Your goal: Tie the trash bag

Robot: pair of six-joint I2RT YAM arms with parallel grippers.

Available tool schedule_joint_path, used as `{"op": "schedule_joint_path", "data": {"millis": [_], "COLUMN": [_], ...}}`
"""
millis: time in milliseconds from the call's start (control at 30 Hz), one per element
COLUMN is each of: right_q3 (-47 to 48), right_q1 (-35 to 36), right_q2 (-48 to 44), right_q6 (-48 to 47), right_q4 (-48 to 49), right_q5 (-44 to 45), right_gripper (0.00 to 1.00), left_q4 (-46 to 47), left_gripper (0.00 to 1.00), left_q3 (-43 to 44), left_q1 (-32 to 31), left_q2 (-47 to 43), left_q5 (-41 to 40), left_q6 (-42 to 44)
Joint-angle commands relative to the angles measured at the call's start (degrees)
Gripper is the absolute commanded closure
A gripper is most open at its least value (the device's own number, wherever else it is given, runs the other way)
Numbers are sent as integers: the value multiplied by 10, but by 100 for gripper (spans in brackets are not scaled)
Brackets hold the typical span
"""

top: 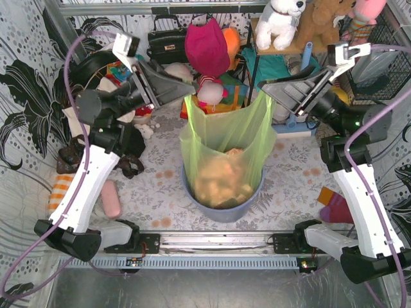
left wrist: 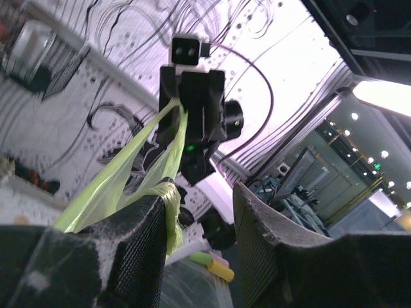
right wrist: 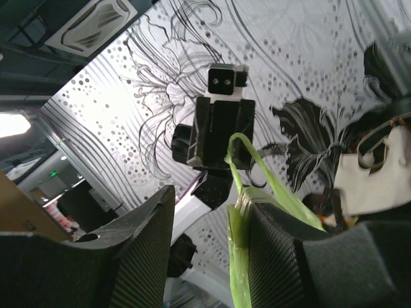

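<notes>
Flower-print table (top: 160,191) with blue-grey bin (top: 221,212), pink block (top: 111,199), striped cloth (top: 60,192), toy clutter (top: 209,93) behind.

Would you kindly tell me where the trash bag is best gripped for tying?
Take the trash bag by its two upper corners, drawn up into narrow strips above the bin. Bring the left claw in from the left and the right claw from the right: those strips are thin enough to pinch, while the body looks too wide.
</notes>
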Motion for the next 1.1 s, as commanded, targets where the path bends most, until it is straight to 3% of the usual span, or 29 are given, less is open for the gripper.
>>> {"op": "schedule_joint_path", "data": {"millis": [0,333,667,867,1067], "right_q3": [76,81,-31,3,5], "right_q1": [1,1,0,1,0], "right_q2": [-8,-34,-52,-27,-39], "right_q6": [-66,-121,-162,-186,-198], "right_q4": [-18,-91,-169,-215,-262], "right_q5": [50,95,145,107,102], "right_gripper": [55,55,57,41,42], "left_q4": [-26,-153,-274,-365,-404], "left_gripper": [50,46,43,32,30], "left_q3": [141,290,116,150,179], "left_q1": [-2,3,4,3,3], "left_q2": [26,117,48,48,72], "left_q5": [-7,-42,-67,-60,-39], "left_q6": [44,84,181,268,323]}}
